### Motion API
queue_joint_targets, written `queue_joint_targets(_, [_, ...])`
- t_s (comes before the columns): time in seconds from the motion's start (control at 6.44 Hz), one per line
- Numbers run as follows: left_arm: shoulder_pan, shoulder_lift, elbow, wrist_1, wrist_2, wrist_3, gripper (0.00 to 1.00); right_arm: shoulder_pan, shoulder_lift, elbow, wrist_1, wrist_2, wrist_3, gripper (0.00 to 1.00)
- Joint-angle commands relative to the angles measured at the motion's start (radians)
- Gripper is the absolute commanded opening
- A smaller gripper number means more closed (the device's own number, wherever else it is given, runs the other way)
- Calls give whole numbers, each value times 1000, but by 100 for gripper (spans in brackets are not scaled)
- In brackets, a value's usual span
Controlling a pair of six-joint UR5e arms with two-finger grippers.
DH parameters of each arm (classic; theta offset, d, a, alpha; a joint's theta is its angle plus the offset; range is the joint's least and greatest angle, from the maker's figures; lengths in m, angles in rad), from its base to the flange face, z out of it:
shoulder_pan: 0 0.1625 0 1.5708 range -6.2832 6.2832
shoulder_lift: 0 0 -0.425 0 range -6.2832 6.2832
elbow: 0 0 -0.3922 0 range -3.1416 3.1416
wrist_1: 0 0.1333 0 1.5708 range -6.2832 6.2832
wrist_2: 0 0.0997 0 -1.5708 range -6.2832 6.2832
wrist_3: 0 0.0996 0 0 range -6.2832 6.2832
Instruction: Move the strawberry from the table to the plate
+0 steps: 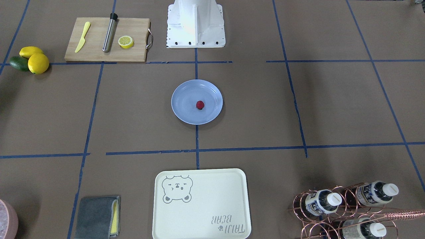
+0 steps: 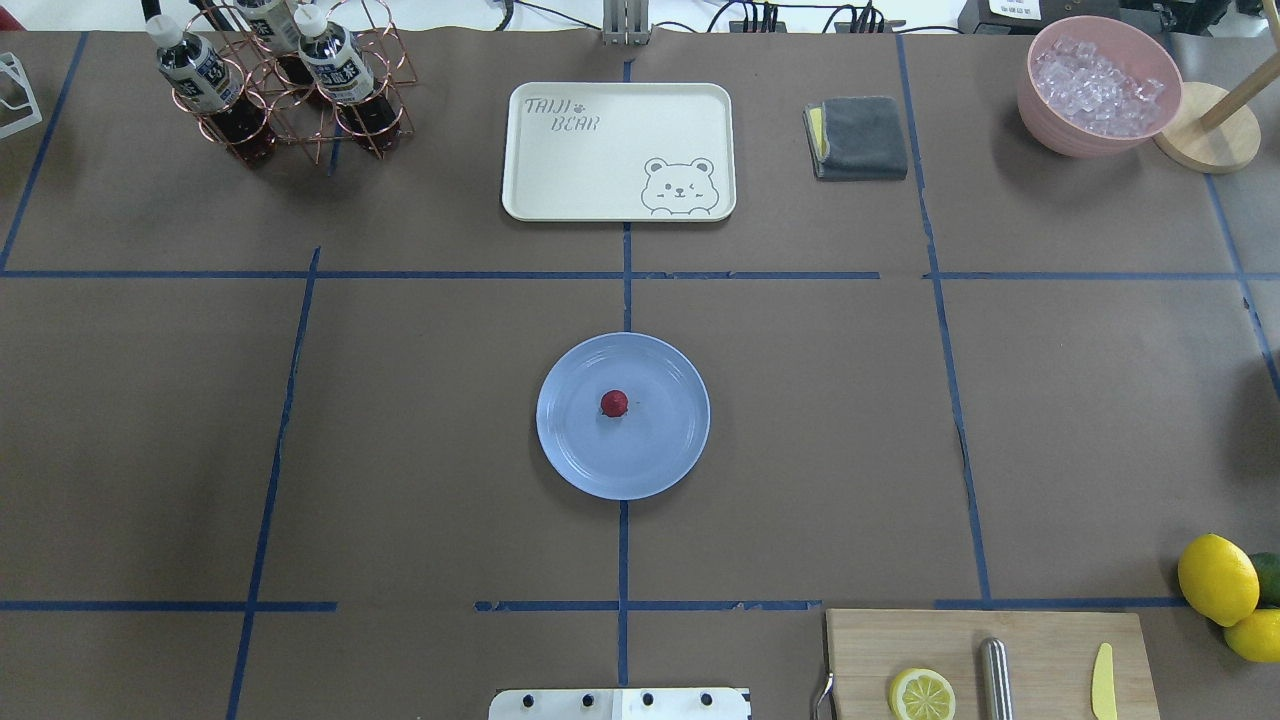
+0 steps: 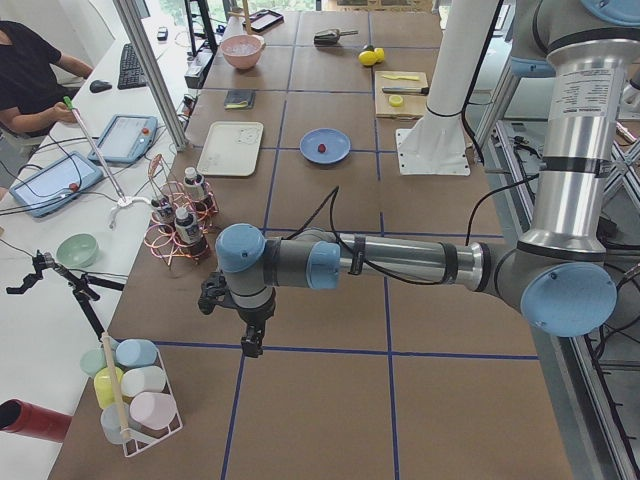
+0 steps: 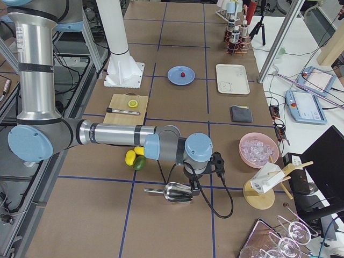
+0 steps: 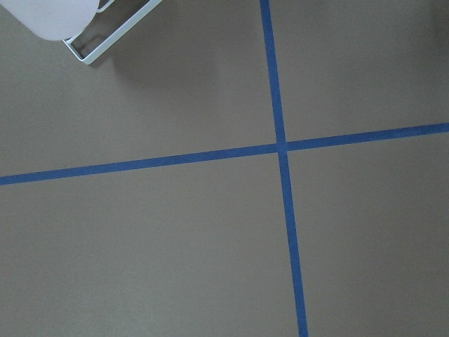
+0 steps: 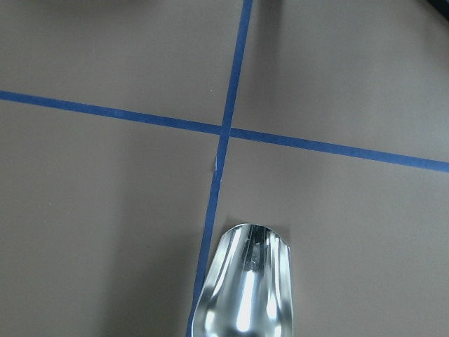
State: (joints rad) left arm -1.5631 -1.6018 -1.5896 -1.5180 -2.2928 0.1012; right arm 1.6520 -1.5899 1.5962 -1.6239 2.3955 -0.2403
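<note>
The small dark-red strawberry [image 2: 614, 403] [image 1: 200, 105] lies near the middle of the round light-blue plate [image 2: 660, 450] [image 1: 186, 96], which sits at the centre of the brown table [image 2: 400, 420]. Neither arm is near it. My left gripper [image 3: 252, 345] hangs over the table's left end, far from the plate [image 3: 335, 140]. My right gripper [image 4: 194, 183] hangs over the right end, above a metal scoop [image 4: 174, 192]. Both grippers show only in the side views, so I cannot tell whether they are open or shut.
A cream bear-print tray [image 2: 600, 150] lies beyond the plate, with a grey cloth [image 2: 860, 135] and a pink bowl of ice [image 2: 1095, 85] to its right. A bottle rack [image 2: 280, 80] stands far left. A cutting board [image 2: 1040, 640] with a lemon half [image 2: 921, 694] is near right.
</note>
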Motion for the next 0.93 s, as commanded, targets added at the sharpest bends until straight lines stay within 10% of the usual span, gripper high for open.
queue_joint_targets(0.0, [0, 23, 0, -2, -66, -8, 100, 0, 2, -1, 7, 33, 62, 100])
queue_joint_targets(0.78, [0, 25, 0, -2, -71, -8, 100, 0, 1, -2, 7, 33, 70, 100])
